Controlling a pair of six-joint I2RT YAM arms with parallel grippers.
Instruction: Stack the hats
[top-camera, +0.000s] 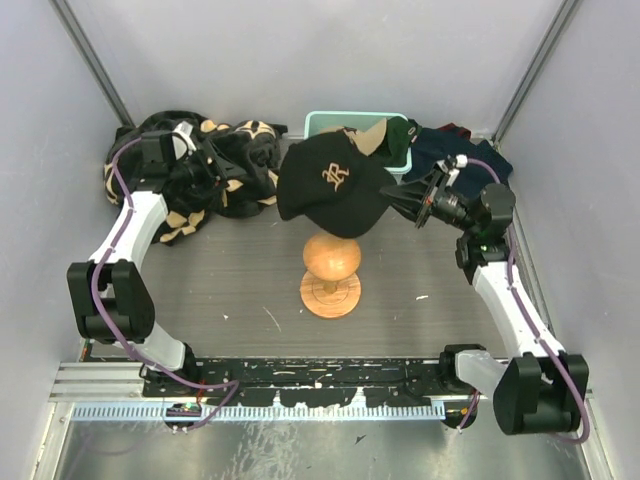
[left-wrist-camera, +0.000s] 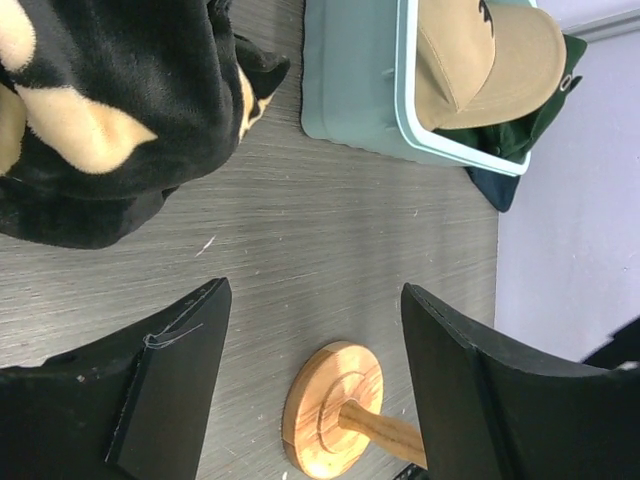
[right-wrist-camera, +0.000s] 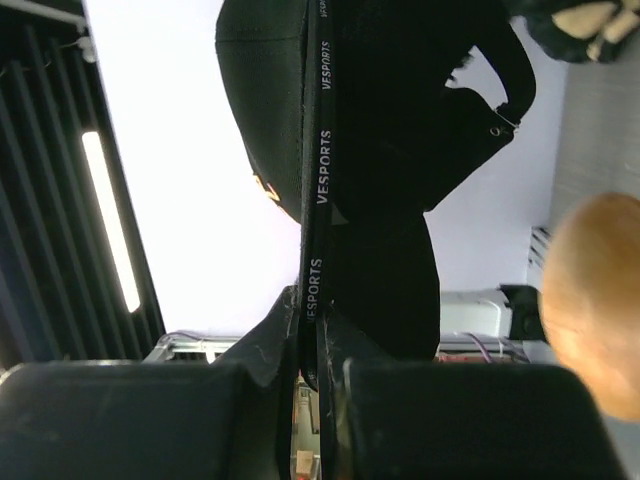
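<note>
Wooden hat stand (top-camera: 331, 275) sits mid-desk (top-camera: 230, 280). Just beyond, at 12 o'clock, the black cap with tan logo (top-camera: 333, 185) hangs over its knob, brim clamped at 3 o'clock by the right pincer (top-camera: 408, 203). At 10 o'clock the left pincer (left-wrist-camera: 315, 290) gapes empty beside the flower-marked blanket (top-camera: 215, 170). Farthest, the teal bin (top-camera: 320, 125) holds the tan cap (left-wrist-camera: 490, 60) and dark green cap (left-wrist-camera: 520, 135)

The black cap (top-camera: 330, 185) carries a tan logo, and its inner band (right-wrist-camera: 322, 170) is black with white lettering. The stand (top-camera: 332, 270) is warm orange-brown wood. At the pale teal bin (left-wrist-camera: 350, 80) I see a tan cap (left-wrist-camera: 480, 55) and a dark green cap (left-wrist-camera: 520, 130). The blanket (left-wrist-camera: 110, 110) is black with tan marks, the table (left-wrist-camera: 330, 230) grey with fine streaks. My left gripper (left-wrist-camera: 313, 290) is black.
</note>
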